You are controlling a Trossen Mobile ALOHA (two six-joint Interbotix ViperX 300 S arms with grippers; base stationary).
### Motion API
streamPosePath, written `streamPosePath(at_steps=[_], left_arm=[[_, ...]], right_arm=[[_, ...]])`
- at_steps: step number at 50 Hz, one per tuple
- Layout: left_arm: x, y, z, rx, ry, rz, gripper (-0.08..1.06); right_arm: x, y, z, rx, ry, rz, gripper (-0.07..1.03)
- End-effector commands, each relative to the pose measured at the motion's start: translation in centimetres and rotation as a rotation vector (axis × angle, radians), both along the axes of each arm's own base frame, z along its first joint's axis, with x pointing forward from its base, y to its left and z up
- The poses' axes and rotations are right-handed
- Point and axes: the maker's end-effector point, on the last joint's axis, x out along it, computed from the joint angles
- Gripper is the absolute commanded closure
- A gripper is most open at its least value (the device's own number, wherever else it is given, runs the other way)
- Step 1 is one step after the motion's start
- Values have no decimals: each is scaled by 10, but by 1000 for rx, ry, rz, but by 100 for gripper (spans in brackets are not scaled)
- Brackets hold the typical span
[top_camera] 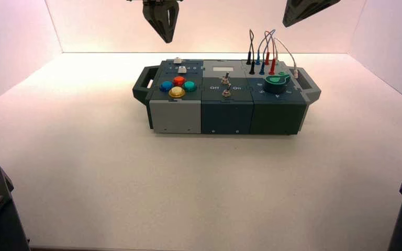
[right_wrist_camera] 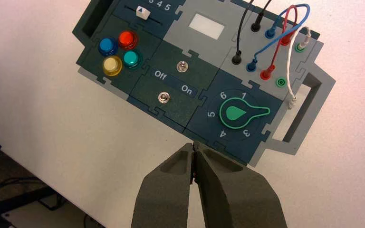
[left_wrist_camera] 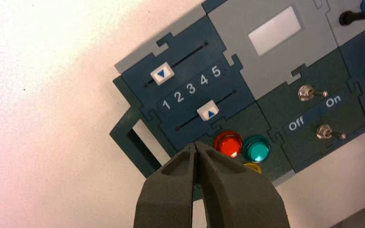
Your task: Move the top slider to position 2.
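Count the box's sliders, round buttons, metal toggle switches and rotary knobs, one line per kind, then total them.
White sliders, top slider and lower slider: 2
Round buttons, blue button, red button, green button and yellow button: 4
Metal toggle switches: 2
Green rotary knob: 1
Total: 9

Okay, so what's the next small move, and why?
I'd probably ease the left gripper back rather than push: the top slider already appears lined up with the printed 2, and that gripper hangs shut above the box's left side, touching nothing. The right gripper, above the right side, can likely wait.
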Motion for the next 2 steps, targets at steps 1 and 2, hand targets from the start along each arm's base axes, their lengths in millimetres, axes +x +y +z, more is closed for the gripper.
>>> streamPosePath(at_steps=[1, 2], left_arm=[[2, 1, 23, -26, -60, -19, 101], [1, 1, 22, -25, -59, -22, 101]], right_arm=[[3, 3, 9, 18, -27, 1, 99], [3, 2, 9, 19, -27, -2, 99]])
